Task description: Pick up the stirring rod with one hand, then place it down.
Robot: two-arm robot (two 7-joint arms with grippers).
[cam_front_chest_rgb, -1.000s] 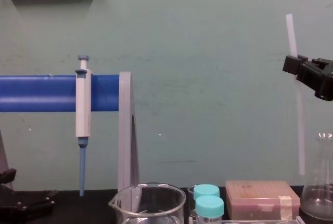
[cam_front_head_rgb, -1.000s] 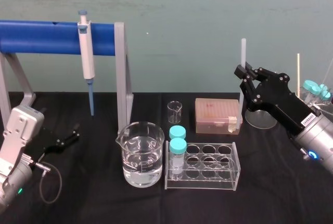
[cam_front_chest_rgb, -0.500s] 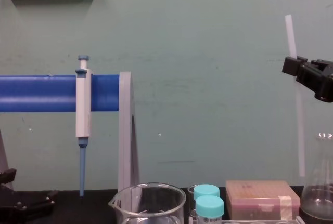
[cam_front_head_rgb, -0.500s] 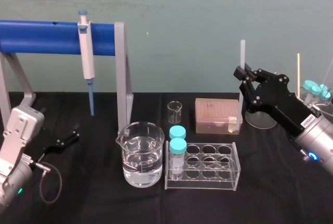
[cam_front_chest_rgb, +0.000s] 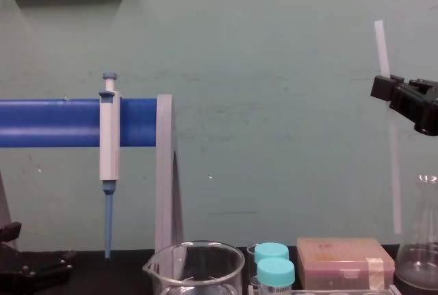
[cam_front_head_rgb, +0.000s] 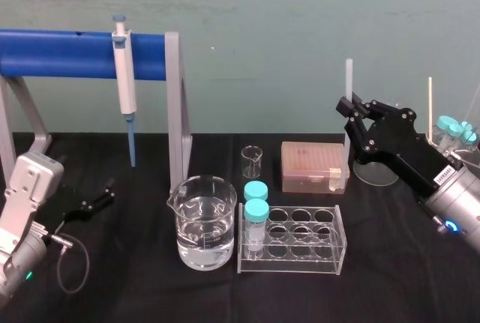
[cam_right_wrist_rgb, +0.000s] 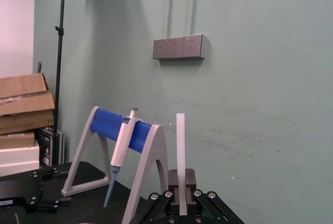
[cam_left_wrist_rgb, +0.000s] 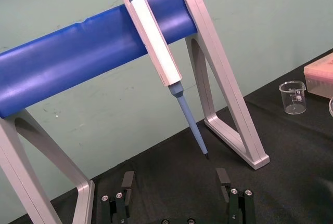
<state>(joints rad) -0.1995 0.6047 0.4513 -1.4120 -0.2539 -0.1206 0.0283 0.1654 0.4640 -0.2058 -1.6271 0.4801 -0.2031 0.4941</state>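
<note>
Head view: right hand [cam_front_head_rgb: 349, 107] up over the right side of the table [cam_front_head_rgb: 135, 278], pinching the rod [cam_front_head_rgb: 349, 76] about a third down from its top. The rod is near upright with a slight tilt, and its long lower part hangs free. Chest view puts the rod's bottom end in the air, just above box [cam_front_chest_rgb: 345, 262] height and close beside the flask [cam_front_chest_rgb: 419, 240]. Left hand [cam_left_wrist_rgb: 176, 182] is parked low at table left, fingers spread wide, empty.

Pick looks done; place is left. Risks:
- The grip is high and narrow on a smooth rod, so it may slide or pivot in the fingers.
- Straight down, the tip probably hits the box edge or flask.
- Released upright, it would likely topple and roll into the rack [cam_front_head_rgb: 292, 242] or glassware.

Laying it flat on bare table first seems safer.
</note>
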